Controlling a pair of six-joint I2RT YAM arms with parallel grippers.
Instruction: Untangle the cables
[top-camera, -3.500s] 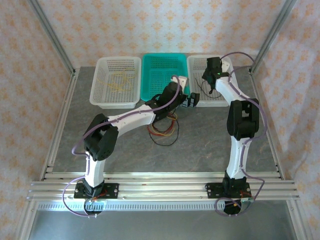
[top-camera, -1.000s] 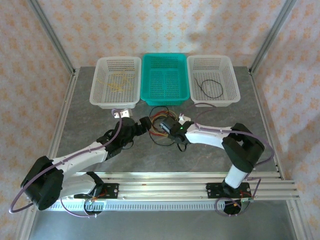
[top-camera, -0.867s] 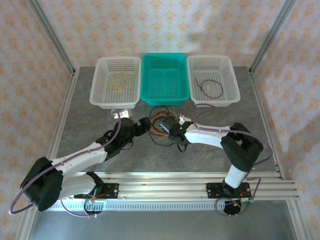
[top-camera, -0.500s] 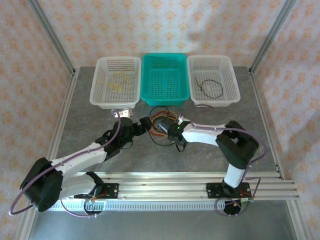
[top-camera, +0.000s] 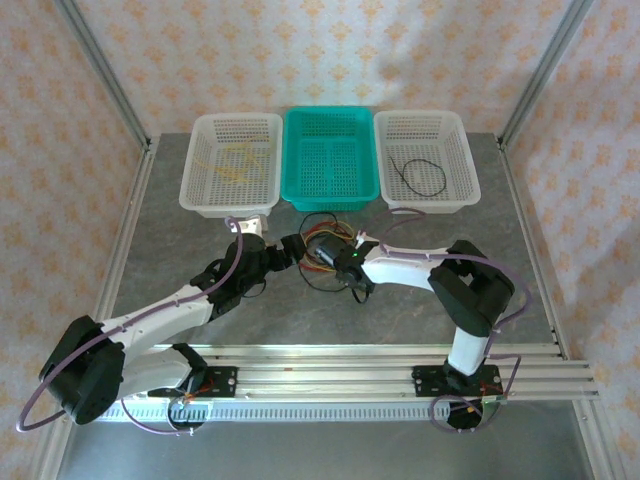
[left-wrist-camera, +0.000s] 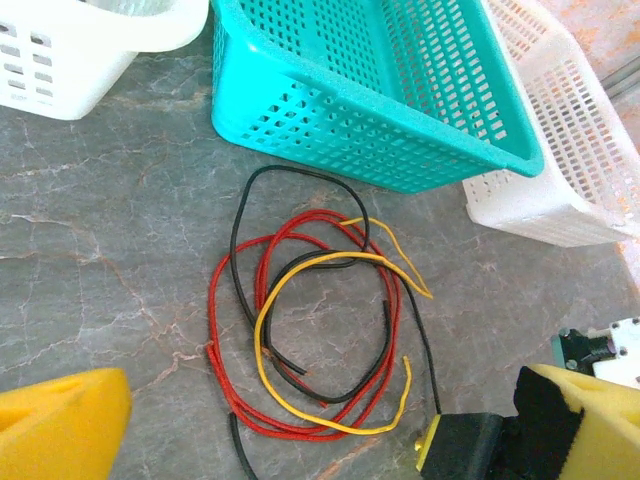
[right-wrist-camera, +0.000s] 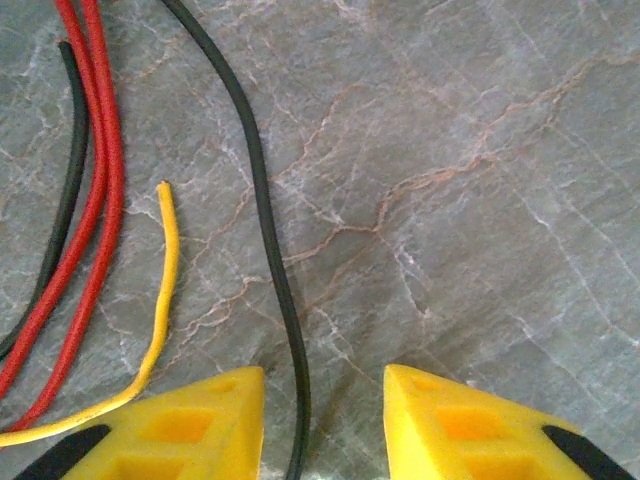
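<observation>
The right gripper (right-wrist-camera: 322, 385) stands partly open, its fingers (right-wrist-camera: 200, 420) straddling a black cable (right-wrist-camera: 262, 200) without clamping it. The left gripper (top-camera: 288, 247) is fully open beside the tangle (left-wrist-camera: 262, 330) of red, yellow and black cables in front of the teal basket (left-wrist-camera: 330, 120). One black loop (top-camera: 420, 178) lies in the right white basket (top-camera: 463, 150), and a yellow cable (top-camera: 235, 165) in the left white basket (top-camera: 192, 170). Judged partly complete: the tangle is left to separate.

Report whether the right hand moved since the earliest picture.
Yes: the right hand left the right white basket, coming nearer and leftward to the cables before the teal basket.
</observation>
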